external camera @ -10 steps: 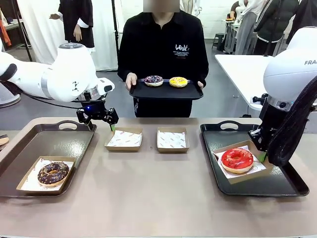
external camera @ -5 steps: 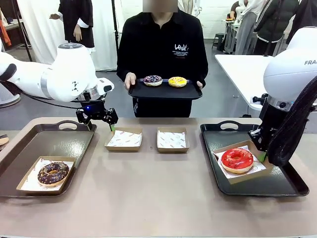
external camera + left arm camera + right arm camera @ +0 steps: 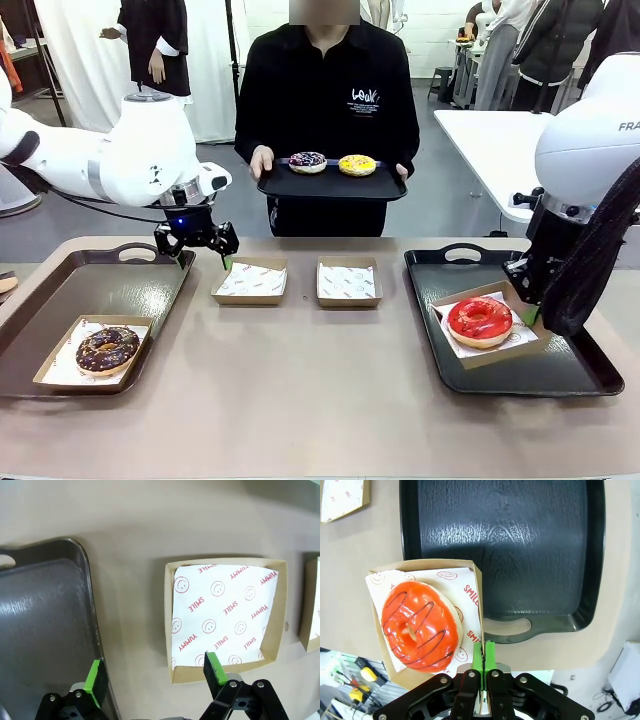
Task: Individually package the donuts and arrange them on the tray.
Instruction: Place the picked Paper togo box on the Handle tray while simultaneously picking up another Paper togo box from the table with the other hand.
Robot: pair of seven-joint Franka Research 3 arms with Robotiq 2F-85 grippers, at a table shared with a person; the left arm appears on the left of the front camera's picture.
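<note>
Two rigid, handled trays sit on the matte tan table [image 3: 300,420]: a brown tray [image 3: 150,285] at lower left of the front view holds the sprinkled chocolate donut [image 3: 107,349], already boxed, and a pebbled black tray [image 3: 560,378] at lower right lies below the glossy red donut [image 3: 479,319], held up in a paper-lined carton [image 3: 476,587], while the purple donut [image 3: 307,160] and yellow donut [image 3: 358,164] lie bare on the person's tray [image 3: 330,187] at top centre. The donuts look light, soft and sticky-glazed, so I judge the thin, stiff cardboard wall the safer hold, and the right gripper [image 3: 484,656] is pinched tight on it. The left gripper [image 3: 155,672] hangs spread wide beside an empty carton [image 3: 225,615].
</note>
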